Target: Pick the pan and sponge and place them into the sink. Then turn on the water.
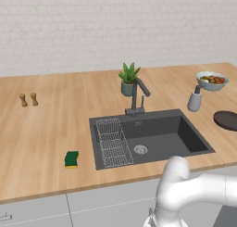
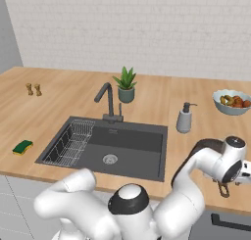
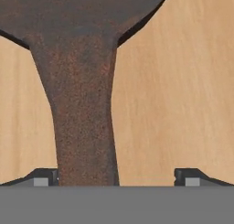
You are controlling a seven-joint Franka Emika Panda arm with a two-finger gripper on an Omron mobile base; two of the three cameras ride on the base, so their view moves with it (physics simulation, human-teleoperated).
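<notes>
In the left base view the pan (image 1: 226, 120) lies on the wooden counter (image 1: 41, 133) at the far right edge of the picture, right of the sink (image 1: 185, 133), partly cut off by the frame. The sponge (image 1: 71, 159) sits on the counter left of the sink, near its front corner. A wire rack (image 1: 112, 142) fills the sink's left part, and the faucet (image 1: 137, 97) stands behind the basin with a potted plant (image 1: 128, 78) just beyond it. A soap dispenser (image 1: 195, 99) and a fruit bowl (image 1: 211, 80) stand far right; two small shakers (image 1: 28, 99) stand far left.

In the right base view the arm bends to the right of the sink (image 2: 147, 151), its hand low over the counter at the right edge, with the end of the pan's handle (image 2: 224, 189) showing beneath it. The sponge (image 2: 22, 147) lies far left.

In the hand view the pan (image 3: 82, 58) stretches its rusty handle down toward the gripper (image 3: 116, 176). The fingers (image 3: 191, 176) are spread wide. The handle sits close against the left fingertip, while bare wood separates it from the right one. Whether the left tip touches the handle, I cannot tell.
</notes>
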